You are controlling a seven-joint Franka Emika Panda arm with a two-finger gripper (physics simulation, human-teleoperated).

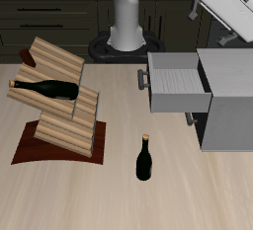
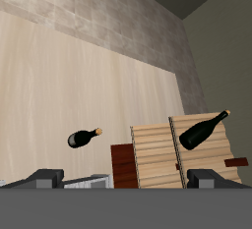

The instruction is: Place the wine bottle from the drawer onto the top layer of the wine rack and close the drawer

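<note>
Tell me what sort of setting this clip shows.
Probably a simulated kitchen: dark cabinet fronts run behind a wooden table holding a wine rack, two wine bottles and a grey cabinet with an open drawer.

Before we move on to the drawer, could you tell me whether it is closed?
No, the drawer is pulled out of the grey cabinet, its ridged inside showing.

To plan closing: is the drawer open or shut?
Open. The drawer juts from the cabinet, ridged inside exposed, no bottle inside.
</note>
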